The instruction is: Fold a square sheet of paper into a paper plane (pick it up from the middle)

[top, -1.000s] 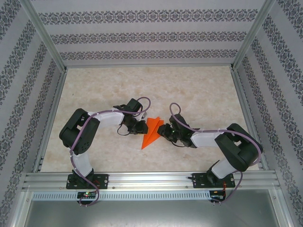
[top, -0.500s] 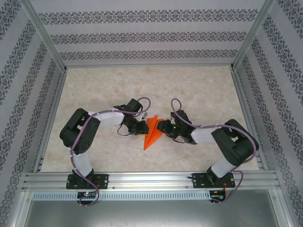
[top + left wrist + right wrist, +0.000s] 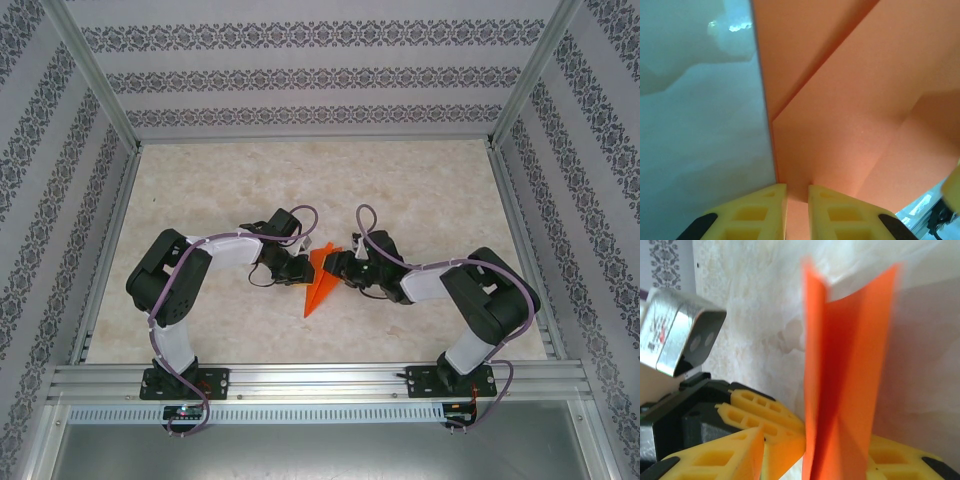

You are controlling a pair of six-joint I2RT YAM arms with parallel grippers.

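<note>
We're mid-fold: L gripper [image 3: 797,187] resting part open on the paper plane [image 3: 320,288], mid-table [image 3: 420,200]. R gripper [image 3: 339,270] jaws apart, straddling it. Next, prob.: R pinches the crease w/o tearing.

Black-white arms [image 3: 165,285], purple cables [image 3: 314,215], yellow ribbed fingers [image 3: 752,212].
</note>
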